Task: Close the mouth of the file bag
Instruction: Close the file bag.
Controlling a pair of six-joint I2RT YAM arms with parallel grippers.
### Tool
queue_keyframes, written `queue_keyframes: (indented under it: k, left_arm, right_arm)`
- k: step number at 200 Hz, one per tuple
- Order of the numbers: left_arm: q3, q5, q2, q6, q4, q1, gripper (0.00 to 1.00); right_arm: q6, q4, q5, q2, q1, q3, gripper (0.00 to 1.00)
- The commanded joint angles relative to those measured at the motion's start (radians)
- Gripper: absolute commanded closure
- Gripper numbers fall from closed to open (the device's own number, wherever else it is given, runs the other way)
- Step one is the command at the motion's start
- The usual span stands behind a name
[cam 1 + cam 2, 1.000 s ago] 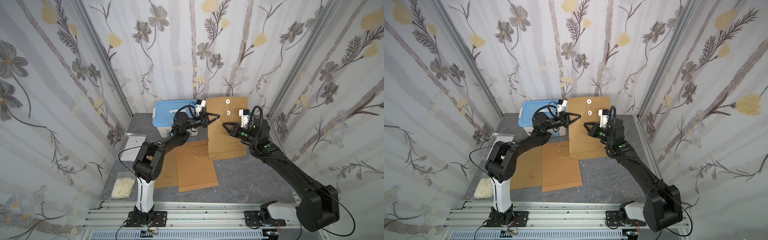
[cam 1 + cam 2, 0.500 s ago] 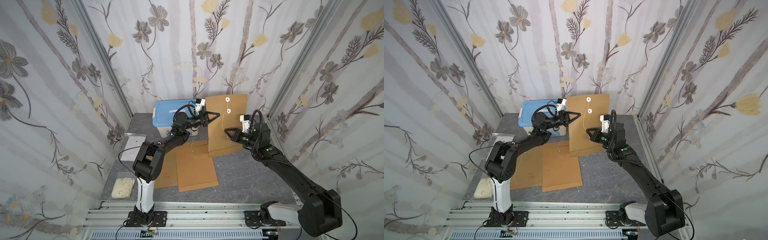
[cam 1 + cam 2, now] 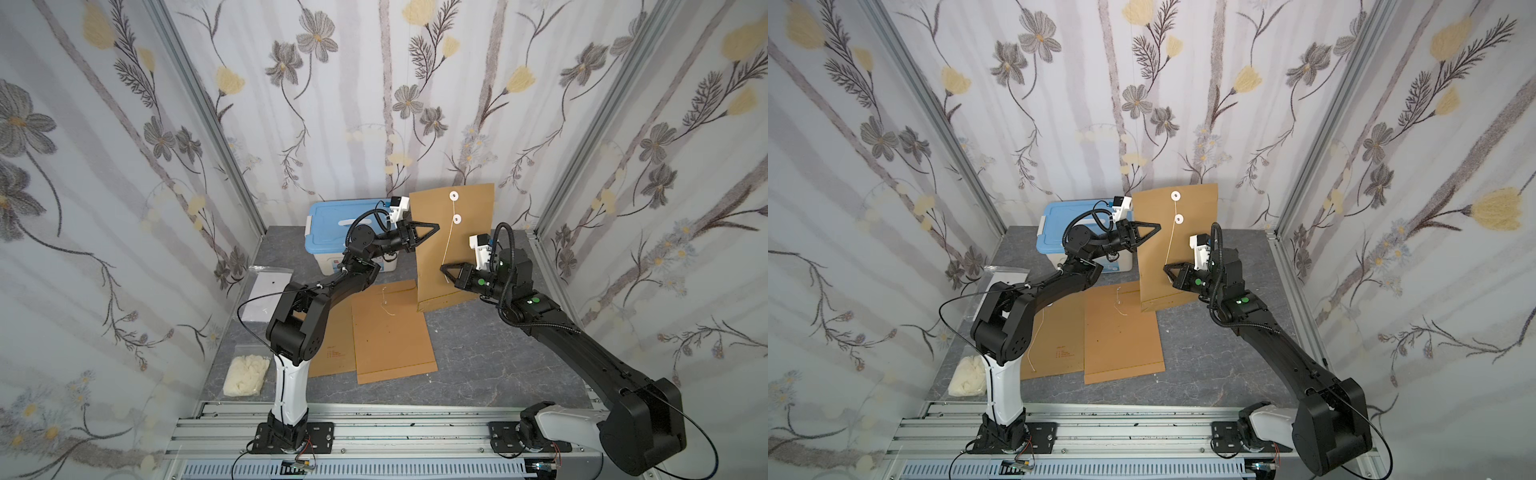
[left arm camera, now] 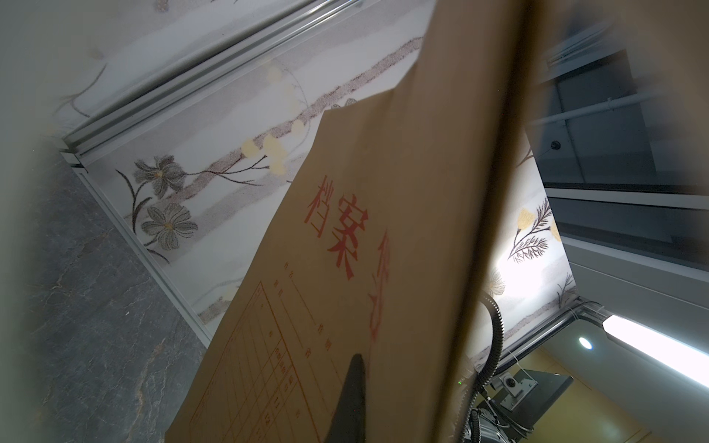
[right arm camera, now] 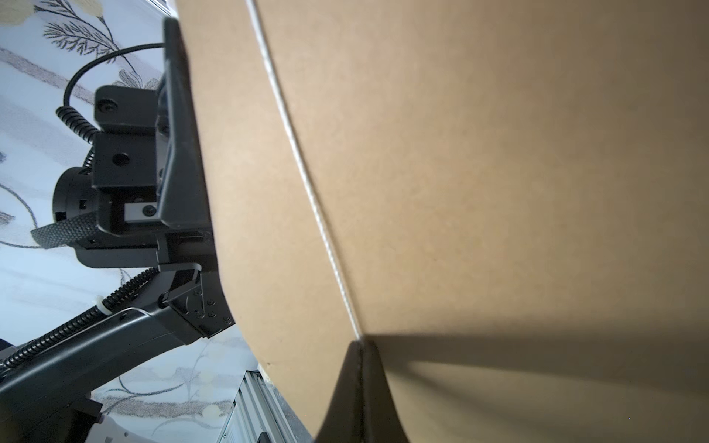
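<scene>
File bag (image 3: 457, 257), both top views: upright between the arms, left gripper (image 3: 435, 227) clamped on its side edge. Flap? —K.
Appears folded down. String (image 3: 448, 245) runs down from the white discs (image 3: 457, 217), caught round the lower one; right gripper (image 3: 444, 267) pinches its end. —M.
Left wrist? —K.
Printed face only, one finger (image 4: 351, 395) against it. —M.
Right wrist? —K.
Jaws closed on the taut string. Winding it round the discs, I judge, has begun. —M.
</scene>
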Motion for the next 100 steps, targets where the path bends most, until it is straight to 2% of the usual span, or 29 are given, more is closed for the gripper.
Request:
queue_keyframes:
  k: [1, 53, 100]
  left_arm:
    - [0.009, -0.001, 0.006, -0.051, 0.080, 0.000, 1.00]
    - [0.008, 0.003, -0.001, -0.066, 0.093, 0.000, 1.00]
    - [-0.009, 0.035, -0.038, -0.022, 0.043, -0.001, 1.00]
  right_arm:
    - [-0.003, 0.009, 0.013, 0.008, 0.014, 0.000, 1.00]
    - [-0.020, -0.007, 0.034, -0.026, 0.008, -0.068, 1.00]
    - [-0.007, -0.030, 0.016, -0.109, -0.124, -0.131, 1.00]
